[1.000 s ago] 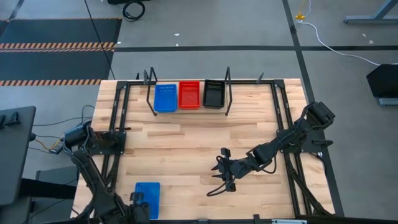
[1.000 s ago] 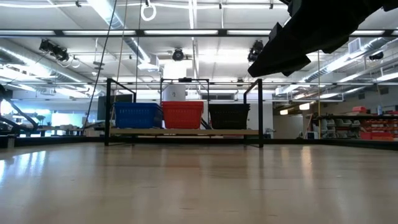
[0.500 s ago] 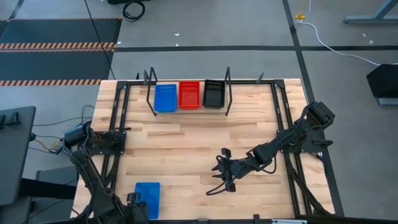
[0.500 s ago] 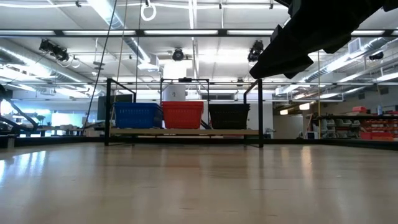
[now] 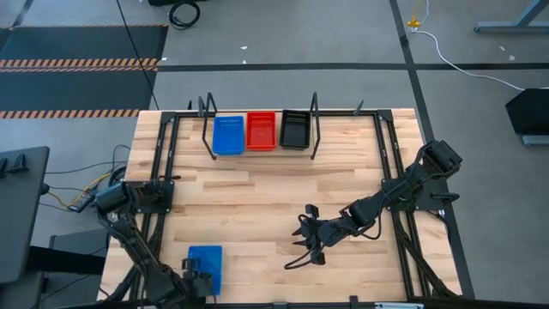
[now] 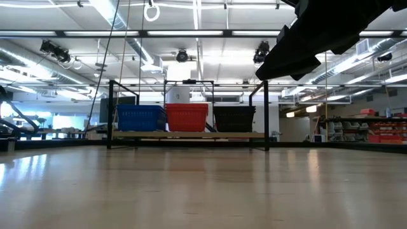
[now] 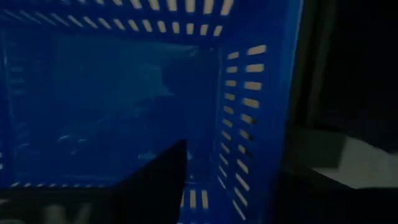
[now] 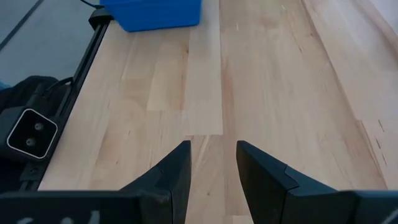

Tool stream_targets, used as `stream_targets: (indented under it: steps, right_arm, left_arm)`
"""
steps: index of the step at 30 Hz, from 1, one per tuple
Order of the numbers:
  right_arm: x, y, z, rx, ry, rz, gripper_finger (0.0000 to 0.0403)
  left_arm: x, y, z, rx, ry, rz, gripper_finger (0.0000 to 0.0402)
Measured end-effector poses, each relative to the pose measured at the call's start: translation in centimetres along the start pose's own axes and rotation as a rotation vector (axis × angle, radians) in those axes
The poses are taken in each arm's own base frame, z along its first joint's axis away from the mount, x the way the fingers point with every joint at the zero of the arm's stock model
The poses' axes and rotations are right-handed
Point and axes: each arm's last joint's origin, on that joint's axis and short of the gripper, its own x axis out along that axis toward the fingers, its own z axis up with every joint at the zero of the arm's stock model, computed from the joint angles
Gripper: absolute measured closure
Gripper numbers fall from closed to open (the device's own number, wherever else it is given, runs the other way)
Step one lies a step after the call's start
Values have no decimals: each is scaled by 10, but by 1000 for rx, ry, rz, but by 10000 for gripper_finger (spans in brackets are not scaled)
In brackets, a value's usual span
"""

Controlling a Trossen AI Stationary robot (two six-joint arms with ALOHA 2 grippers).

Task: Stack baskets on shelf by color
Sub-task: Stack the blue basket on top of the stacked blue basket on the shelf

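On the shelf (image 5: 257,150) at the far edge a blue basket (image 5: 228,135), a red one (image 5: 262,130) and a black one (image 5: 294,129) stand side by side; the low view shows them too (image 6: 186,117). Another blue basket (image 5: 204,260) lies flat near the table's front left corner. My left gripper (image 5: 197,283) points down over its near end, open. One finger (image 7: 158,183) is inside the basket and the other (image 7: 314,165) outside its slotted wall (image 7: 249,106), and the gripper is touching the basket. My right gripper (image 8: 212,168) hovers open over bare wood at the middle front.
Black metal rails (image 5: 163,172) run along the table's left and right sides, and the shelf's wire uprights (image 5: 314,129) flank the baskets. Bare wooden tabletop (image 5: 257,197) lies between the shelf and both grippers. My right arm (image 5: 403,189) reaches in from the right.
My left gripper has come down onto the near end of the blue basket at the front left, and the arm behind it has shifted. My right arm has kept still.
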Motion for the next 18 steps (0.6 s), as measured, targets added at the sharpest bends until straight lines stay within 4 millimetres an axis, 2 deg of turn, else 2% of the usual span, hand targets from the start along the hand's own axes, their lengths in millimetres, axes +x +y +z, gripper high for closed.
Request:
stream_targets:
  steps: [3,8,13,18]
  right_arm:
    - [-1,2,-1,-5,1,5,268]
    - [-1,4,-2,-17,2,10,268]
    - [-1,3,-1,-18,2,9,268]
    - [-1,3,-1,-18,2,10,268]
  left_arm:
    - [1,5,7,-40,-20,26,273]
    - [3,11,18,-37,-24,41,384]
    - [-4,20,37,25,-13,94,394]
    - [-35,38,69,149,2,286,397]
